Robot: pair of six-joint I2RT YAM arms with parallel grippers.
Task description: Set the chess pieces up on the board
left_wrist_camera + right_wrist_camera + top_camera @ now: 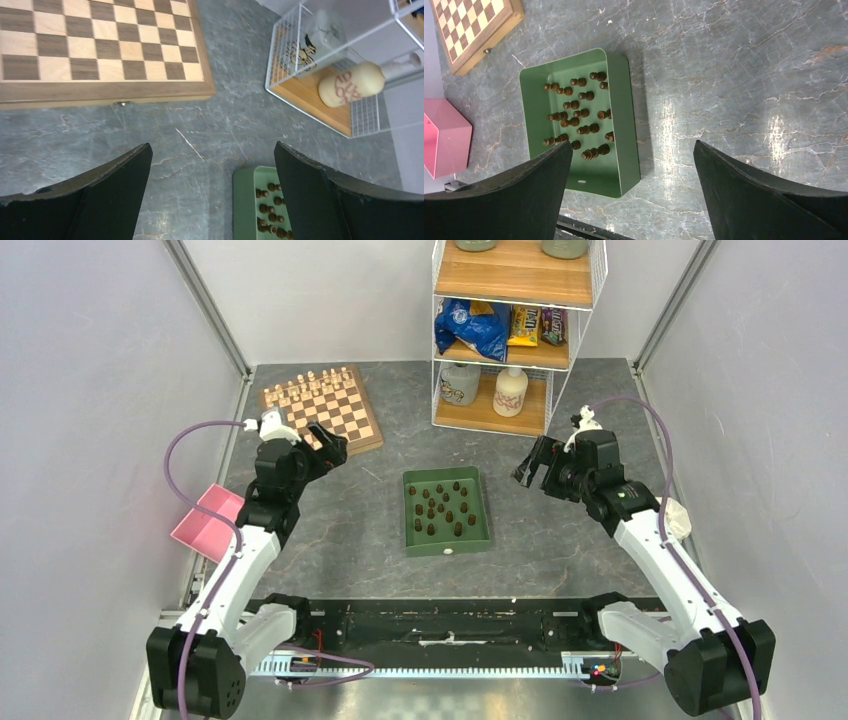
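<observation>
Brown chess pieces (445, 506) all sit in the green tray (447, 546), middle | board (338, 412) upper left has none yet | our jaws both wide apart, empty

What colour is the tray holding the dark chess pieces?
Green tray; the right wrist view shows it best.

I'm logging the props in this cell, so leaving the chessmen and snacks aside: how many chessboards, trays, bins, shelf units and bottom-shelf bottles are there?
Chessboard: 1
Green tray: 1
Pink bin: 1
Wire shelf unit: 1
Bottles on its bottom shelf: 2
Total: 6
</observation>
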